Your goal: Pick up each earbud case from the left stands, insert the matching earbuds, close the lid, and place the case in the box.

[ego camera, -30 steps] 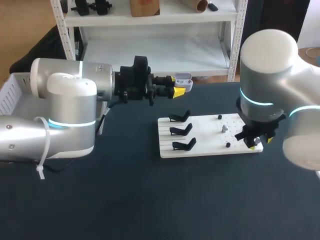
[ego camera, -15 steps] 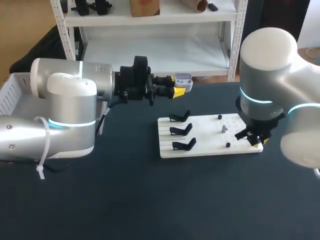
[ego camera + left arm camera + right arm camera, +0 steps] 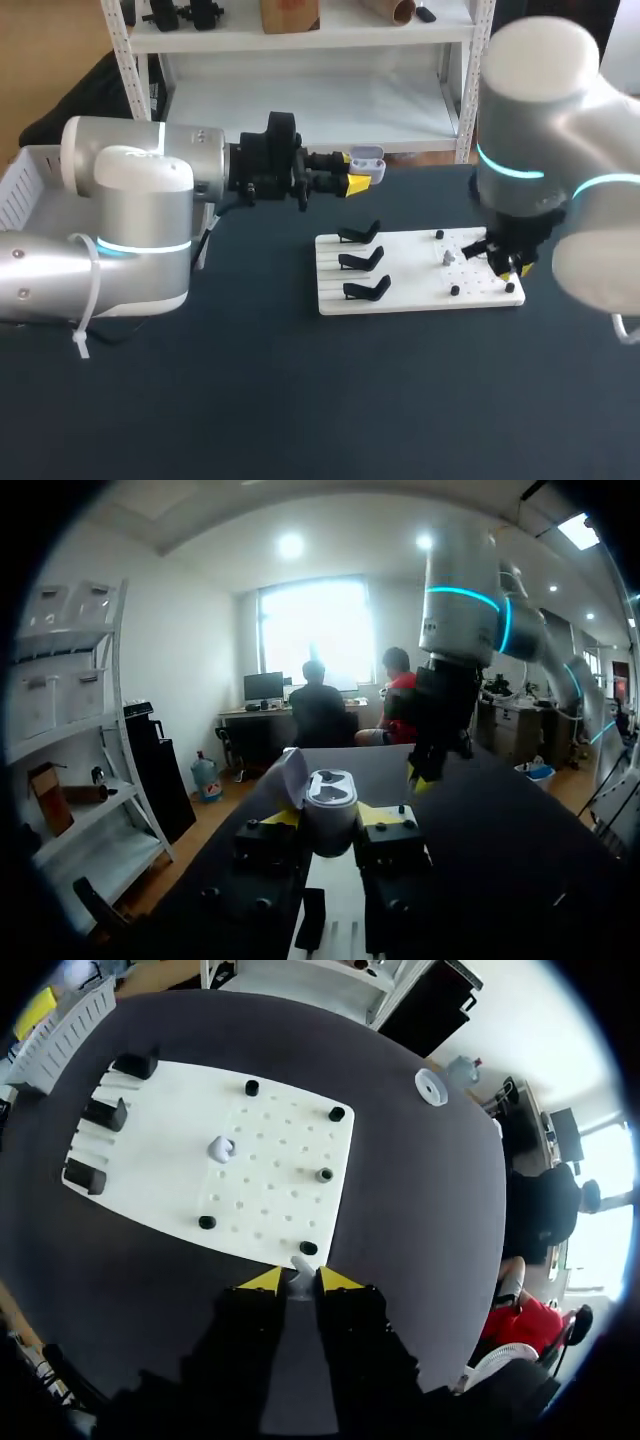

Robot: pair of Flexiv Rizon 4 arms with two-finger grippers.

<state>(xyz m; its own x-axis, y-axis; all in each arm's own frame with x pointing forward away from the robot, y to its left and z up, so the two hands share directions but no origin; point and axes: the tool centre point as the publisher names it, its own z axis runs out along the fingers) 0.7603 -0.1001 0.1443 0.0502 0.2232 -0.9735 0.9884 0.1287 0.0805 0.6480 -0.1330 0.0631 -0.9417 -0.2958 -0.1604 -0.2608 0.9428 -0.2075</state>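
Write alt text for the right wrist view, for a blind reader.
Yellow-tipped fingers pinch a small white earbud over the edge of a white pegboard. On the board lie a second white earbud, several black pegs and three black stands at one end.

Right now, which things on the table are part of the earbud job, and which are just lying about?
Job: open earbud case, in the left gripper; white earbud, in the right gripper; second earbud on the white board; three empty stands; box at the table's left edge.
Lying about: white ring on the tabletop beside the board; black pegs on the board.
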